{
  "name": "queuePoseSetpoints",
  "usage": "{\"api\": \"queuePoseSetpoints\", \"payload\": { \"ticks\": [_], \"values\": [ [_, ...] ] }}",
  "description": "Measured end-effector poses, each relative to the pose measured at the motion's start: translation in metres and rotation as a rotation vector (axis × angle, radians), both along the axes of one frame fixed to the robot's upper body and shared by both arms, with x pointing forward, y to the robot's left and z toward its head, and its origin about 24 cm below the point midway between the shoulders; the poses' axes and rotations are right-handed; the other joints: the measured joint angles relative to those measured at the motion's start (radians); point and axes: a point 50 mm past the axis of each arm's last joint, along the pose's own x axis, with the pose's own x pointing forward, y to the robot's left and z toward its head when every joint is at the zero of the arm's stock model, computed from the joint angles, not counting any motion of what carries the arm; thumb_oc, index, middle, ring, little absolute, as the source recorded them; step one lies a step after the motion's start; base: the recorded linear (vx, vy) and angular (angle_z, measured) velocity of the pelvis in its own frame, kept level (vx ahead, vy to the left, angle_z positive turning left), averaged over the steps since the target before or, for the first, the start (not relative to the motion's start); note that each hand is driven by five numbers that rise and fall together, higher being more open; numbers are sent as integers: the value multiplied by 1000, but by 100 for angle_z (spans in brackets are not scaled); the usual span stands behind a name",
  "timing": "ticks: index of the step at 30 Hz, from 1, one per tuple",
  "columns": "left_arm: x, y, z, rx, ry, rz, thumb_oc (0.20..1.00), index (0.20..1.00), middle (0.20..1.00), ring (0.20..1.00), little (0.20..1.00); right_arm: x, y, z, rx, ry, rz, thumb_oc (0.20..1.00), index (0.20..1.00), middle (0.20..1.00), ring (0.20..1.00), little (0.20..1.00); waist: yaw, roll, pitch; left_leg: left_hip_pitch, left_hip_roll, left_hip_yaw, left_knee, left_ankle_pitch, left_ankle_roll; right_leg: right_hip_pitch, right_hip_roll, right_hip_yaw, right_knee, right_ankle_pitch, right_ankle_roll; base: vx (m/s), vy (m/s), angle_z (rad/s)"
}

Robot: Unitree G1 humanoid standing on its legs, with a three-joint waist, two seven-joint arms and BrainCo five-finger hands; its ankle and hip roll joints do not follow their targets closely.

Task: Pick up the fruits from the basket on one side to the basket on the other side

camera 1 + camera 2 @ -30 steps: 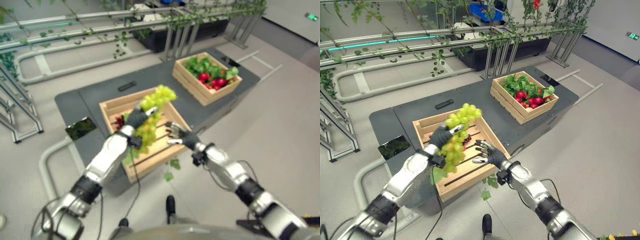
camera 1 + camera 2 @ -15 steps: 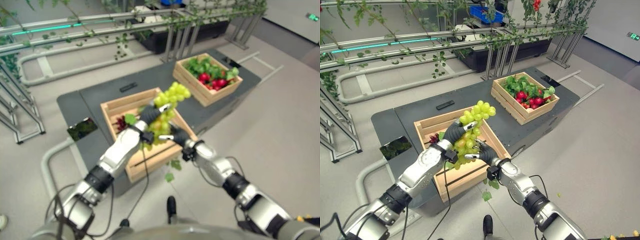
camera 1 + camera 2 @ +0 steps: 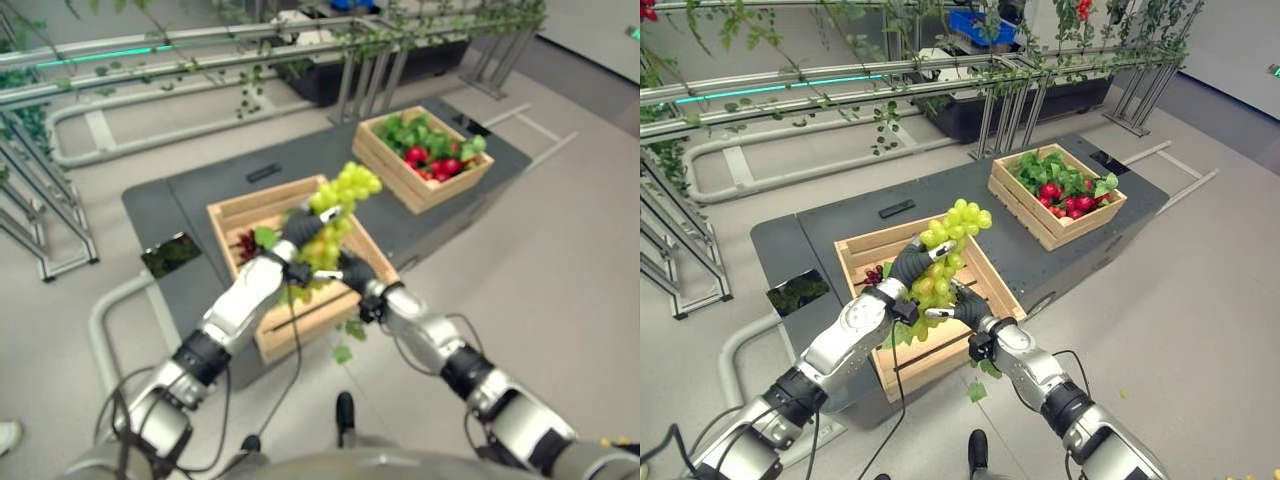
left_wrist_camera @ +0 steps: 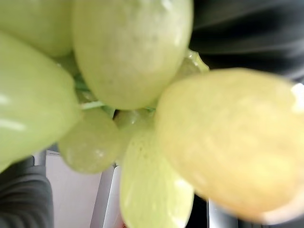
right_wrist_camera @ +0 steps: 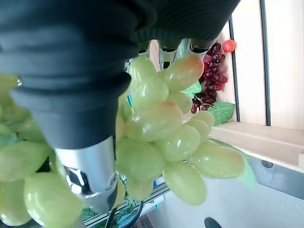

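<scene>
A bunch of green grapes (image 3: pixel 958 218) hangs above the near wooden crate (image 3: pixel 853 262), and my left hand (image 3: pixel 910 263) is shut on its middle. The grapes (image 4: pixel 133 52) press close against that hand's wrist camera. From the right, my right hand (image 3: pixel 965 308) reaches under the bunch's lower part (image 5: pixel 156 123) with relaxed fingers touching it. Below, in the crate's far left corner, lie dark red grapes (image 5: pixel 211 71) and a leaf. The far wooden crate (image 3: pixel 1018 215) at the table's right end holds red fruits (image 3: pixel 1072 203) among green leaves.
Both crates stand on a dark grey table (image 3: pixel 810 225). A small black object (image 3: pixel 897 208) lies behind the near crate. Metal railings with vines (image 3: pixel 840 75) run behind the table. A dark panel (image 3: pixel 800 291) sits at the table's left edge.
My left hand carried the grapes up and to the right, then held still. My right hand moved in from the right and now touches the bunch from below.
</scene>
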Motion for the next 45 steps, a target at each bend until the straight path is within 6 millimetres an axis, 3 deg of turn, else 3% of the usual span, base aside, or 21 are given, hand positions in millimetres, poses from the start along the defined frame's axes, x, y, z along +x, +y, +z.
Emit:
{"api": "queuePoseSetpoints", "payload": {
  "ticks": [8,19,20,22,36,37,38,39,40,41,42,45],
  "values": [
    [-4,-13,-3,-49,31,-25,200,200,200,200,200,-3,12,-3,18,17,0,1000,1000,1000,1000,1000,0,1,0,-16,-1,-4,12,-3,-1,-7,0,1,0,0,0,1,0,0],
    [-3,-13,-2,-56,30,-8,200,200,200,200,200,-4,17,-1,40,3,-33,1000,1000,1000,1000,1000,0,22,-2,-16,-1,-6,12,-3,0,-6,0,0,0,0,0,0,0,0],
    [-3,-13,-2,-57,31,-6,200,200,200,200,200,-4,17,-1,41,2,-35,896,896,896,896,896,0,23,-2,-16,-1,-6,12,-3,0,-6,0,0,0,0,0,0,0,0],
    [-3,-14,-2,-61,32,-3,200,200,200,200,200,-4,18,0,53,-6,-37,200,200,200,200,200,0,23,-2,-16,-1,-6,12,-3,0,-6,-1,0,0,0,0,0,0,0],
    [-4,-15,-1,-76,26,6,200,200,200,200,200,-8,23,-4,65,12,-66,200,200,200,200,200,0,23,-2,-16,-1,-7,12,-3,0,-5,-1,0,0,0,0,0,0,0],
    [-4,-15,-1,-77,26,6,325,325,325,325,325,-8,23,-4,64,13,-70,200,200,200,200,200,0,23,-3,-16,-1,-7,12,-3,0,-5,-1,0,0,0,0,0,0,0],
    [-4,-15,-1,-77,25,7,514,514,514,514,514,-8,23,-4,64,13,-71,200,200,200,200,200,0,23,-3,-16,-2,-7,12,-3,0,-5,-1,0,0,0,0,0,0,0],
    [-4,-15,-1,-77,26,7,576,576,576,576,576,-8,23,-4,64,14,-72,200,200,200,200,200,0,23,-3,-15,-1,-7,12,-3,0,-4,-1,0,0,0,0,0,0,0],
    [-4,-16,-1,-77,25,6,900,900,900,900,900,-8,23,-5,63,14,-73,200,200,200,200,200,0,23,-3,-15,-2,-7,12,-3,0,-4,-1,0,0,0,0,0,0,0],
    [-4,-16,-1,-79,26,6,900,900,900,900,900,-8,22,-5,63,15,-74,200,200,200,200,200,0,23,-3,-15,-2,-7,12,-3,0,-4,-1,0,0,0,0,0,0,0],
    [-4,-17,-1,-85,27,3,1000,1000,1000,1000,1000,-9,22,-5,63,17,-76,200,200,200,200,200,0,23,-3,-15,-2,-7,12,-3,0,-3,-1,-1,0,0,0,0,0,0],
    [-5,-21,0,-105,34,-5,1000,1000,1000,1000,1000,-9,22,-6,64,22,-81,200,200,200,200,200,0,23,-3,-14,-1,-8,12,-3,0,-2,-1,-1,0,0,0,0,0,0]
  ]
}}
